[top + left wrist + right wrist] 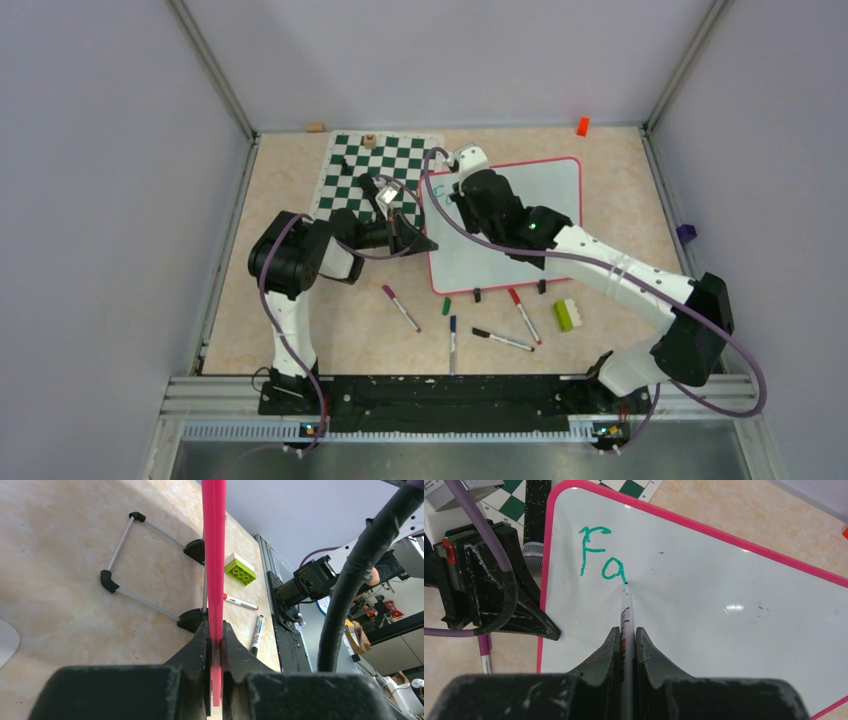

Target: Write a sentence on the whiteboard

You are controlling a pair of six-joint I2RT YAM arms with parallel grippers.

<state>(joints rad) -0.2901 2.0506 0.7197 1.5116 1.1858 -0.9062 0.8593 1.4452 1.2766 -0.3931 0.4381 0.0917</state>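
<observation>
— Where is the whiteboard (556, 190)?
— At the desk's (620, 230) far middle, just right of the chess mat (375, 168). The left gripper (215, 637) pinches its pink left edge.
— And the right gripper (626, 640)?
— It is clamped on a marker (626, 607), whose tip touches the board. The sentence (601, 565) reads "Fa".

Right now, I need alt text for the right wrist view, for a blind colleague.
The right gripper holds a marker with its tip on the whiteboard, just after the teal letters "Fa". At left, the left gripper clamps the board's pink edge; a chess mat shows top left.
</observation>
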